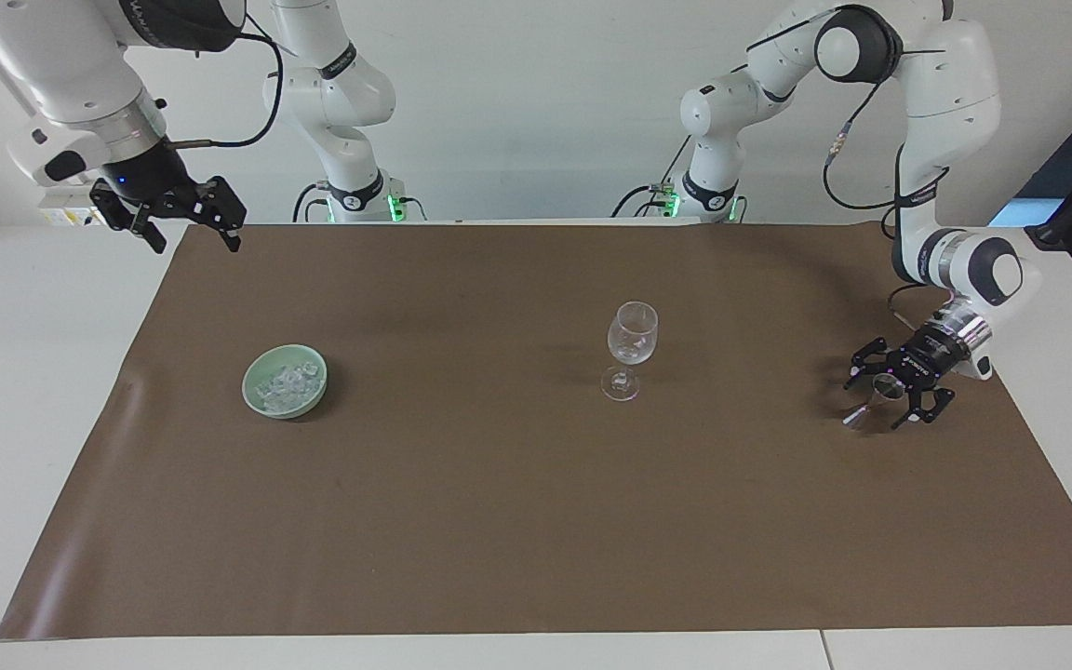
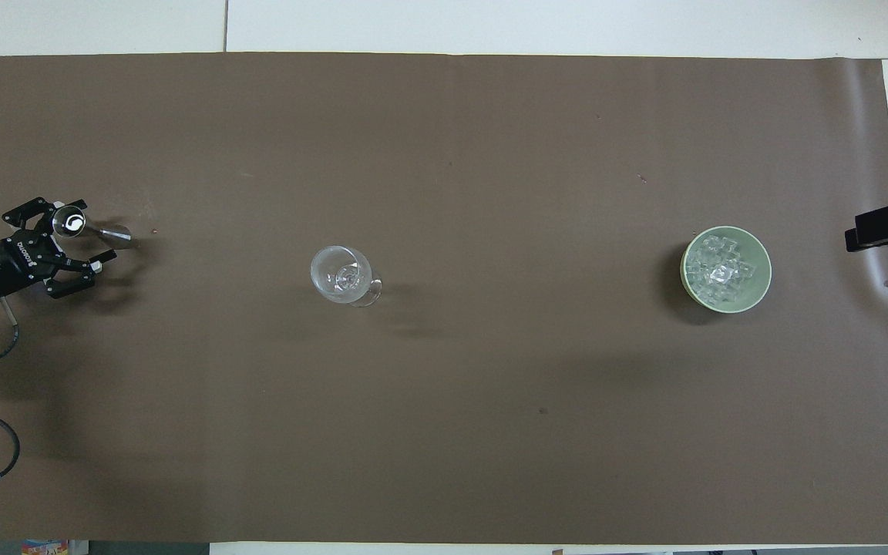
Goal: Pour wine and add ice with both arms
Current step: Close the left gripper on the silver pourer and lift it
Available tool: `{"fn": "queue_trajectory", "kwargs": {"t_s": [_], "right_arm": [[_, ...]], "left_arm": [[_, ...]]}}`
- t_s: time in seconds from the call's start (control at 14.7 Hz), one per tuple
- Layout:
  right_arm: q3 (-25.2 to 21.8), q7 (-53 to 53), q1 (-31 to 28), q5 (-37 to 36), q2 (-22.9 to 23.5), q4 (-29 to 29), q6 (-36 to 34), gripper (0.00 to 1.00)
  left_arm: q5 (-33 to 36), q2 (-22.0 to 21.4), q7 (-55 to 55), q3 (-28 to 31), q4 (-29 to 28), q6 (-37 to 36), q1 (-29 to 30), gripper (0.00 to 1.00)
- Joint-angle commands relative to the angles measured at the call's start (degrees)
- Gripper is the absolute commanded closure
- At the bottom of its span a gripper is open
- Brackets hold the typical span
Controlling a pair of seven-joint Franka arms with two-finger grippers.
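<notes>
Both grippers are standing with their fingers spread apart, holding nothing. Left gripper (image 1: 895, 395) is hovering low at the left arm's end of the brown paper sheet (image 1: 536, 521), its fingers reaching around the cup of a small metal jigger (image 1: 874, 402), an hourglass-shaped measure standing upright on the sheet; whether the fingers are touching it cannot be told. In the overhead view the left gripper (image 2: 66, 247) is showing white lettering on its black body, too small to read, and the jigger (image 2: 89, 228) is catching a bright glint in its open cup. Right gripper (image 1: 184, 221) is waiting up in the air over the sheet's edge at the right arm's end.

Ice (image 1: 287, 383) is lying heaped in a pale green bowl (image 1: 257, 400) toward the right arm's end of the table, looking like small clear, glassy, irregular chunks that are filling the bowl's middle. Seen from overhead, the ice (image 2: 721, 268) is sparkling against the green.

A clear stemmed glass (image 1: 632, 361) is standing upright between the bowl and the jigger, well apart from both.
</notes>
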Motion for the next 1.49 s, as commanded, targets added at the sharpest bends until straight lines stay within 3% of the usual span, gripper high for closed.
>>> {"fn": "queue_trajectory", "kwargs": {"t_s": [0.0, 0.2, 0.27, 0.34, 0.48, 0.54, 1.09, 1.43], "right_arm": [[0.4, -0.6, -0.7, 0.9, -0.3, -0.4, -0.2, 0.00], [0.4, -0.6, -0.8, 0.9, -0.3, -0.4, -0.2, 0.00], [0.4, -0.6, -0.8, 0.9, -0.3, -0.4, -0.2, 0.00], [0.4, -0.6, -0.7, 0.9, -0.3, -0.4, -0.2, 0.00], [0.4, -0.6, -0.8, 0.9, -0.3, -0.4, -0.2, 0.00], [0.4, -0.6, -0.8, 0.9, -0.3, -0.4, -0.2, 0.00], [0.4, -0.6, -0.8, 0.9, -0.3, -0.4, -0.2, 0.00], [0.4, -0.6, -0.8, 0.9, -0.3, -0.4, -0.2, 0.00]], "left_arm": [[-1.2, -1.8, -0.5, 0.3, -2.1, 1.6, -0.6, 0.02], [-1.3, -1.8, -2.5, 0.3, -2.0, 1.6, 0.2, 0.16], [-1.2, -1.9, -3.3, 0.4, -1.9, 1.2, 0.4, 0.29], [-1.3, -1.9, -3.4, 0.4, -2.0, 1.1, 0.9, 0.70], [-1.3, -1.9, -3.6, 0.3, -2.0, 1.2, 1.0, 0.91], [-1.4, -1.9, -3.6, 0.3, -2.0, 1.3, 0.9, 0.97], [-2.1, -3.0, -4.4, 0.3, -1.8, 0.8, 0.7, 1.00], [-2.1, -4.3, -4.1, 0.5, -1.9, -4.1, 1.4, 1.00]]}}
